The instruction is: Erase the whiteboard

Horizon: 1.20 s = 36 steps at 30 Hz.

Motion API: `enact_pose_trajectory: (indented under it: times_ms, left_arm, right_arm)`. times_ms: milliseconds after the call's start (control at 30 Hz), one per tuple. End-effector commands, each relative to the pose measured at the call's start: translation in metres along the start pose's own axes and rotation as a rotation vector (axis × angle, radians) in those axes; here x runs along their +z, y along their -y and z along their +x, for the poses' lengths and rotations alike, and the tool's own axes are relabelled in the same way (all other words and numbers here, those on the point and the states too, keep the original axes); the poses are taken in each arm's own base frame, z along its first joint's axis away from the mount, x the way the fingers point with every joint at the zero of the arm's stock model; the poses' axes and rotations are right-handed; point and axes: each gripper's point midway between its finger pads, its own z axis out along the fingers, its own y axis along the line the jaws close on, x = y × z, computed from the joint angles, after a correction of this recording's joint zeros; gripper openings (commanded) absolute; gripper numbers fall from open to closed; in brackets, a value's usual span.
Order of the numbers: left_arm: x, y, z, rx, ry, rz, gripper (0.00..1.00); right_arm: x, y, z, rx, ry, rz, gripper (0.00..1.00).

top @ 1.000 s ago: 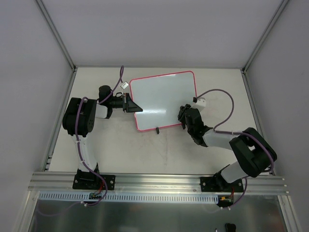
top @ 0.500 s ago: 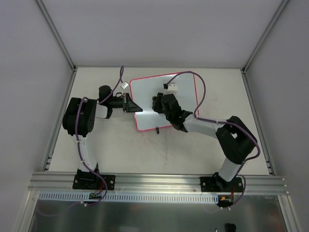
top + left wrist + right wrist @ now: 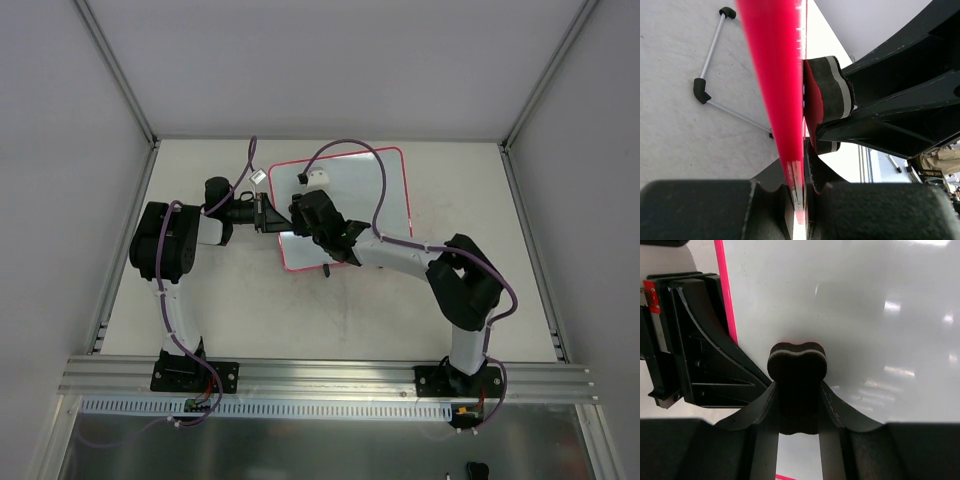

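Note:
The whiteboard, glossy white with a pink-red frame, is raised off the table at the back centre. My left gripper is shut on its left edge; in the left wrist view the pink frame runs between the jaws of that gripper. My right gripper is shut on the small red-and-black eraser and presses it on the board surface close to the left edge, right beside the left gripper. The eraser also shows in the left wrist view. I see no writing on the visible surface.
The board's black foot on a thin metal rod sticks out at its near edge. A purple cable loops over the board from the right wrist. The table is walled at left, right and back. An aluminium rail runs along the near edge.
My right gripper has swept the eraser leftward across the board, from its right edge to its left edge. The left gripper and the board have not moved.

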Motion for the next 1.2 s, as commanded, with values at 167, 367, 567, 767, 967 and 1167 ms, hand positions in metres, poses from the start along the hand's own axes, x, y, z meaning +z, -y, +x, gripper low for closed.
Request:
enact_pose_trajectory:
  times_ms: [167, 367, 567, 767, 967, 1167]
  left_arm:
    - [0.005, -0.009, 0.003, 0.101, 0.010, -0.027, 0.00]
    - [0.005, -0.009, 0.003, 0.104, 0.011, -0.028, 0.00]
    - [0.005, -0.009, 0.003, 0.101, 0.010, -0.027, 0.00]
    - [0.005, -0.009, 0.003, 0.099, 0.011, -0.028, 0.00]
    - [0.005, -0.010, 0.002, 0.098, 0.011, -0.030, 0.00]
    - [0.004, -0.011, 0.003, 0.093, 0.014, -0.035, 0.00]
  right_arm:
    - [-0.022, 0.089, 0.036, -0.100, -0.084, 0.277, 0.00]
    - [-0.034, 0.147, 0.033, -0.047, -0.096, 0.376, 0.00]
    - [-0.045, 0.204, 0.034, 0.018, -0.116, 0.482, 0.00]
    - [-0.058, 0.246, 0.038, 0.101, -0.121, 0.549, 0.00]
    - [-0.068, 0.257, 0.036, 0.127, -0.108, 0.566, 0.00]
    - [-0.078, 0.247, 0.024, 0.147, -0.080, 0.527, 0.00]
